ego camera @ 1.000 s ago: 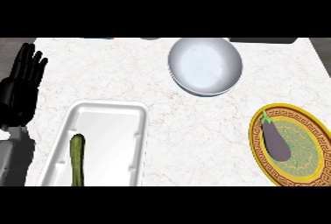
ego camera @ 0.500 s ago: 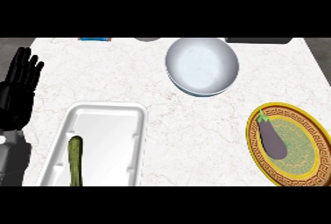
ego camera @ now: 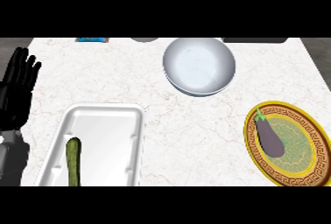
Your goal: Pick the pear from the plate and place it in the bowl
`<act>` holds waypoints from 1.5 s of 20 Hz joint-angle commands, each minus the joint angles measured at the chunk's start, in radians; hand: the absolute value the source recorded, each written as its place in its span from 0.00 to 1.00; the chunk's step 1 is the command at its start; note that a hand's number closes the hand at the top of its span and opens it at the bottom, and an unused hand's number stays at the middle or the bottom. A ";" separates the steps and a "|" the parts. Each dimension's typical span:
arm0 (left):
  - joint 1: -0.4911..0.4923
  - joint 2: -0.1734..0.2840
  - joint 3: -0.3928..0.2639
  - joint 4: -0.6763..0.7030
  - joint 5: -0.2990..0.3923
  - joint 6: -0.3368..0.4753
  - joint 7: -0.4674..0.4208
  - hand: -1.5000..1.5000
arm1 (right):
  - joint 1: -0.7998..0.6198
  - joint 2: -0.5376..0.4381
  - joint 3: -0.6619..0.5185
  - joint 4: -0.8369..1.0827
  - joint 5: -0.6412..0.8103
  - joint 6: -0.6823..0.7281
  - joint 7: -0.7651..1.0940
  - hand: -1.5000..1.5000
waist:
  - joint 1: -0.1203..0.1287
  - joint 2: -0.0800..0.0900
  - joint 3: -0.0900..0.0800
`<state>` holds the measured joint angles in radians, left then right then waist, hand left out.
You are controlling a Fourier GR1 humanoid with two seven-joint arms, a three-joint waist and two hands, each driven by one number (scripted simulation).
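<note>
A gold-rimmed yellow plate [ego camera: 284, 105] lies at the counter's right edge, partly cut off by the view. On it rests a purple eggplant [ego camera: 270, 139] with a green stem; no pear shows anywhere. A pale blue-white bowl [ego camera: 198, 65] sits at the back centre with nothing in it. My left hand [ego camera: 16, 94] rests open at the far left edge, fingers up, well away from both plate and bowl. My right hand does not show in the view.
A white rectangular tray [ego camera: 107, 108] at the front left holds a green cucumber [ego camera: 73, 161]. Along the back edge sit a small blue item [ego camera: 92, 40] and a dark object [ego camera: 254, 40].
The whole scene has drifted slightly to the left in the view. The left hand stays open in place, and nothing on the counter has moved.
</note>
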<state>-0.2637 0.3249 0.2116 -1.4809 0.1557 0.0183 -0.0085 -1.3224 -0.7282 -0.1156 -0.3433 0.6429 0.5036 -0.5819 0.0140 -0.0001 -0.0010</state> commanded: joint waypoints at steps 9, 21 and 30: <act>0.040 -0.004 0.008 -0.062 -0.013 0.016 0.014 0.50 | 0.040 0.306 0.054 -0.135 0.001 0.008 0.235 1.00 | -0.010 -0.006 0.001; -0.007 -0.040 -0.024 -0.015 -0.024 0.011 0.009 0.50 | 0.160 0.496 0.094 -0.027 0.118 -0.336 0.407 1.00 | 0.014 0.010 0.001; -0.043 -0.011 0.011 0.045 -0.013 -0.010 -0.017 0.50 | 0.178 0.554 -0.081 0.044 -0.055 -0.348 0.294 0.00 | 0.015 0.015 0.002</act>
<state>-0.2889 0.3053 0.2108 -1.4738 0.1411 0.0160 -0.0104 -1.1668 -0.2034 -0.1358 -0.3122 0.6476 0.1856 -0.2348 0.0322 0.0131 0.0006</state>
